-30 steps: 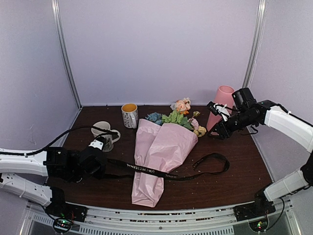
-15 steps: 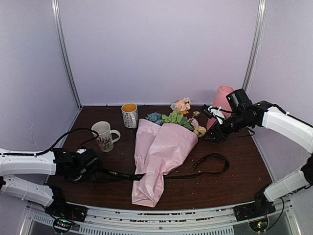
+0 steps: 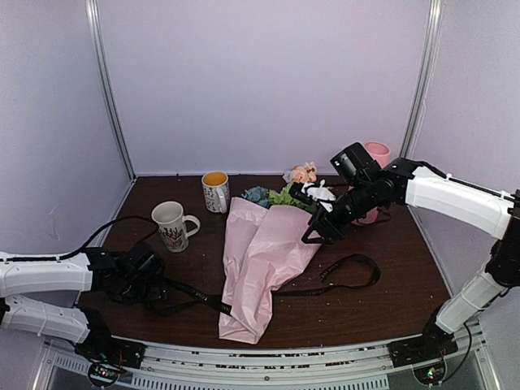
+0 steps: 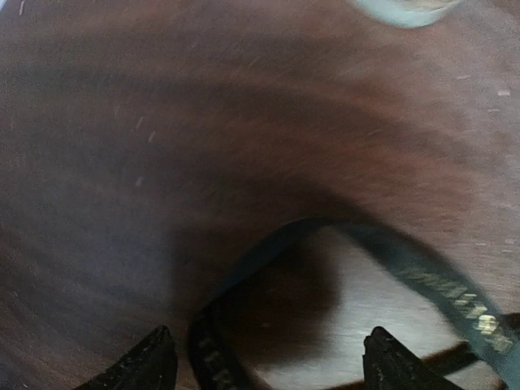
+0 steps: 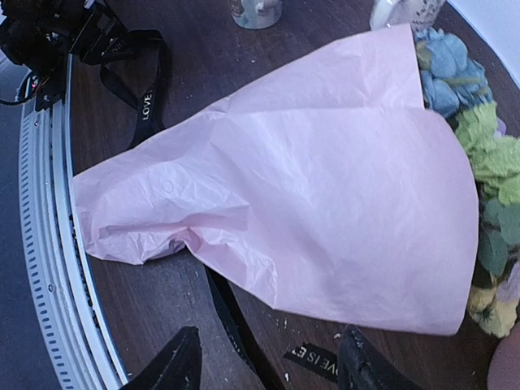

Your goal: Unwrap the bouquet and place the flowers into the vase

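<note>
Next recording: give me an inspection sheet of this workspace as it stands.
Surface: dark brown table.
Job's things: bouquet lying in pink paper; ribbon loose; vase partly behind right arm.
Clutter: two mugs.
Hands: left hand open astride ribbon; right hand open over paper.
Cables: black cable by left arm.
Surroundings: lilac walls.

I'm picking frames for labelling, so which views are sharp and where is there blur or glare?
Left wrist: motion-blurred throughout, the black ribbon smeared, a pale glare patch on the table inside its loop. Right wrist: sharp, creases in the tissue paper crisp. Top external: sharp and evenly lit, only soft shadows.
</note>
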### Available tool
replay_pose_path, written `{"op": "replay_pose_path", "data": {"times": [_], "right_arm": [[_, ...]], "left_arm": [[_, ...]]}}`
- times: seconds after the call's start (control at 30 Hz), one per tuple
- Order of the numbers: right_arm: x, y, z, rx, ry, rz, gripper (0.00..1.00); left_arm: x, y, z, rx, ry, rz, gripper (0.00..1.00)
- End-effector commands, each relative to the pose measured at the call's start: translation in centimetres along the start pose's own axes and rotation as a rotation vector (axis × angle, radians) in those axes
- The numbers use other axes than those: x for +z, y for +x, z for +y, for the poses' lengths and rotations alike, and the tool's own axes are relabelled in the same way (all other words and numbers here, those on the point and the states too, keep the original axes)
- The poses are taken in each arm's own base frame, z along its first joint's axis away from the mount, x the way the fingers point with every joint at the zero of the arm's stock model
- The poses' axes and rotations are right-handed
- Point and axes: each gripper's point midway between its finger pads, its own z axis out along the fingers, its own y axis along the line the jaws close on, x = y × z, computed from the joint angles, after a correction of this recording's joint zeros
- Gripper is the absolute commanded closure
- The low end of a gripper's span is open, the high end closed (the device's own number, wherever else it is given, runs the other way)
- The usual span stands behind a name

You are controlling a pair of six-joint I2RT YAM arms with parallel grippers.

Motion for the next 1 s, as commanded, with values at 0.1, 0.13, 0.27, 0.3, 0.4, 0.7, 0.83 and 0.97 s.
{"op": "replay_pose_path", "data": {"times": [0.1, 0.13, 0.27, 0.3, 0.4, 0.7, 0.83, 0.97], "right_arm": [[5.2, -5.0, 2.3, -0.1, -0.031, 0.07, 0.39], [5.9, -5.7, 2.7, -0.112, -0.031, 0.078, 0.39], [8.6, -8.7, 2.8, -0.133, 0.014, 0.08, 0.39], [9.2, -9.3, 2.7, -0.129, 0.018, 0.083, 0.39], [10.9, -10.3, 2.7, -0.111, -0.009, 0.115, 0.39], [10.5, -11.5, 0.4, -0.079, 0.055, 0.104, 0.39], [4.7, -12.7, -1.6, -0.053, 0.098, 0.028, 0.39], [-1.1, -11.1, -3.0, -0.03, 0.163, -0.012, 0.39]], "left_arm": [[-4.8, -4.2, -3.7, 0.127, 0.087, -0.172, 0.1], [-5.3, -4.6, -4.1, 0.13, 0.104, -0.192, 0.06], [-6.9, -6.0, -5.9, 0.151, 0.183, -0.279, 0.02], [-7.3, -6.2, -6.7, 0.16, 0.222, -0.299, 0.02], [-8.0, -5.8, -8.7, 0.209, 0.351, -0.325, 0.05], [-11.2, -2.9, -17.0, 0.394, 0.767, -0.261, 0.05], [-9.9, -1.3, -21.2, 0.53, 0.809, -0.165, 0.06], [-8.6, 0.0, -25.9, 0.615, 0.885, -0.084, 0.06]]}}
